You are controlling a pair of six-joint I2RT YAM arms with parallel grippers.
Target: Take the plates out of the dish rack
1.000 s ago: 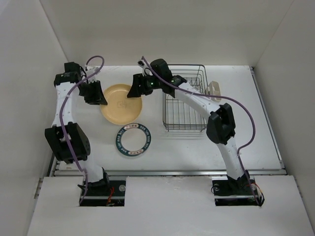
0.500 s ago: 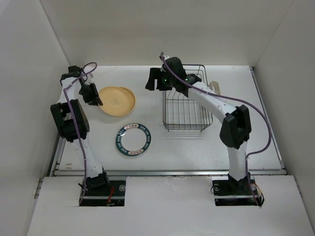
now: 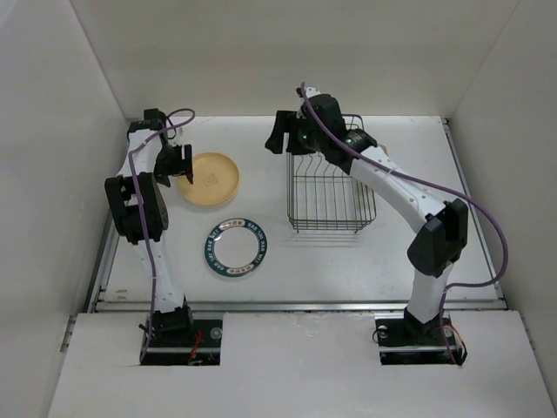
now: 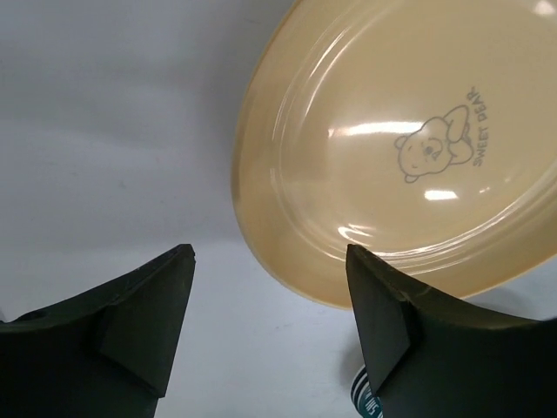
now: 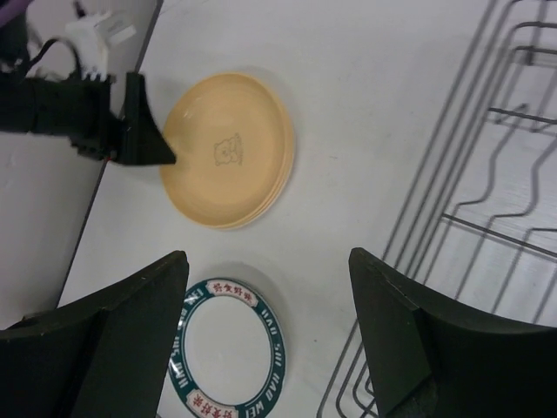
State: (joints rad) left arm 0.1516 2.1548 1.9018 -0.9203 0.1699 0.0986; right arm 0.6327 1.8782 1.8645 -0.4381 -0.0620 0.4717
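An orange-yellow plate [image 3: 211, 178] with a bear print lies flat on the white table; its rim [image 5: 278, 187] shows layered edges, as if it lies on another plate. My left gripper [image 3: 180, 167] is open at that plate's left edge [image 4: 270, 261], with nothing between the fingers [image 5: 144, 131]. A white plate with a broad dark-teal rim [image 3: 236, 247] lies in front of it [image 5: 228, 348]. The dark wire dish rack [image 3: 329, 187] stands to the right, and I see nothing in it. My right gripper [image 3: 280, 144] hangs open high beside the rack's back left corner [image 5: 265, 261].
White walls close in the table on the left, back and right. The left arm's elbow [image 3: 135, 205] stands close to the left wall. The right arm's link [image 3: 396, 187] crosses above the rack's right side. The table's front rail [image 3: 296, 305] runs before the arm bases.
The left gripper has opened and let go of the orange-yellow plate, which has settled flat. The right gripper has moved right and up toward the rack's back.
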